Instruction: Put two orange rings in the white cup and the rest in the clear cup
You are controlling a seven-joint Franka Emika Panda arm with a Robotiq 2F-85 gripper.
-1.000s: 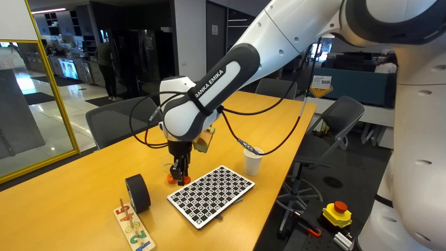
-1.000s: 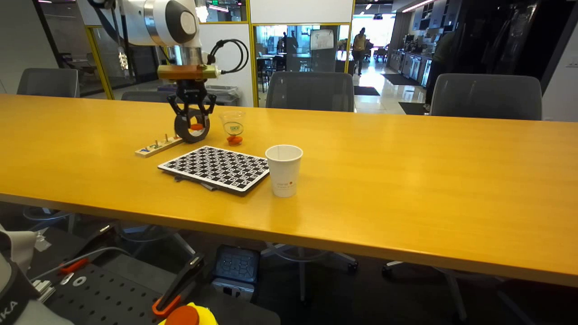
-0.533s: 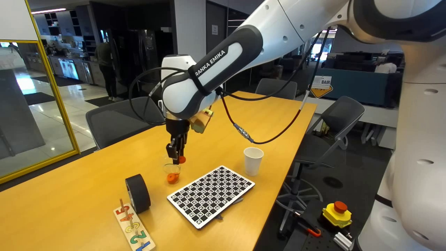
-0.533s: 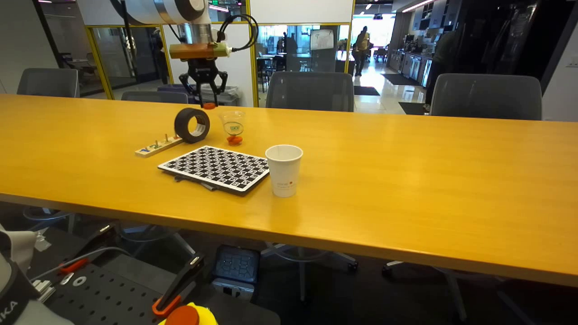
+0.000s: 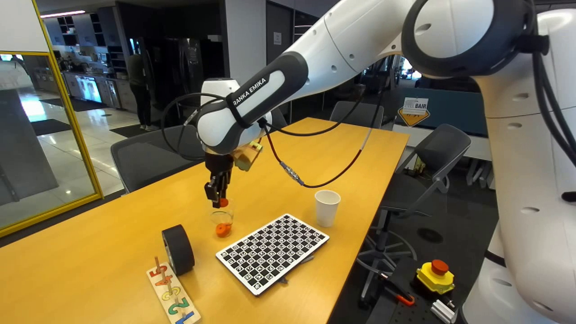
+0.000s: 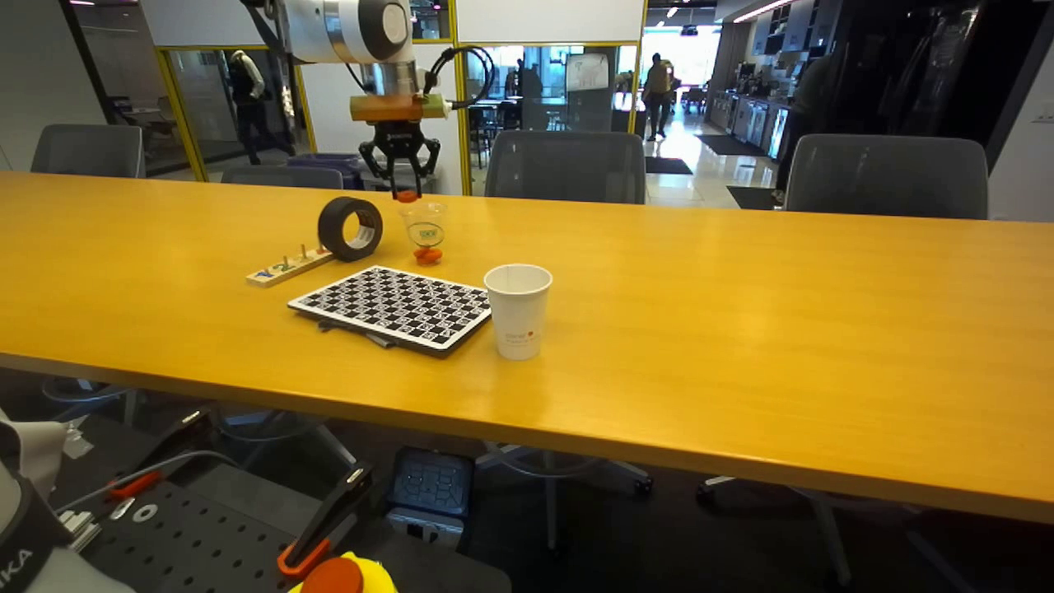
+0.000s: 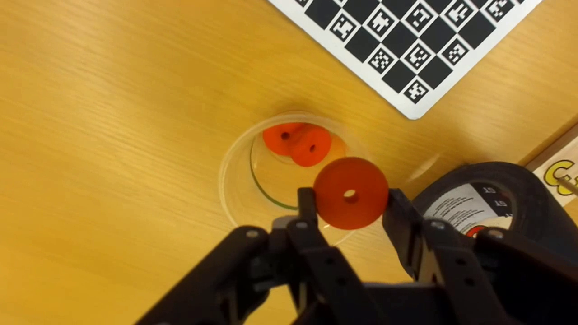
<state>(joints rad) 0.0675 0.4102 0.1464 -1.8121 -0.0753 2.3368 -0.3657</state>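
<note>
One orange ring [image 7: 354, 178] pinched near the clear cup [image 6: 425, 233]

The gripper [image 6: 407, 193] has its fingers [image 7: 308, 203] parted by just the ring's width, clasping opposite sides of it. The ring looks light, stiff and smooth; a squeeze across the diameter should serve, while the small centre hole offers little purchase. Lower stands the clear cup, set well in from the robot-side edge of the table [image 6: 782, 354], thin-walled and likely easy to tip; at least two more orange rings [image 7: 311, 159] lie inside. Farther off come a black tape roll [image 5: 182, 251], a flat checkered board [image 6: 391, 305] and, close by that edge, the white cup [image 6: 519, 317], apparently paper.
</note>
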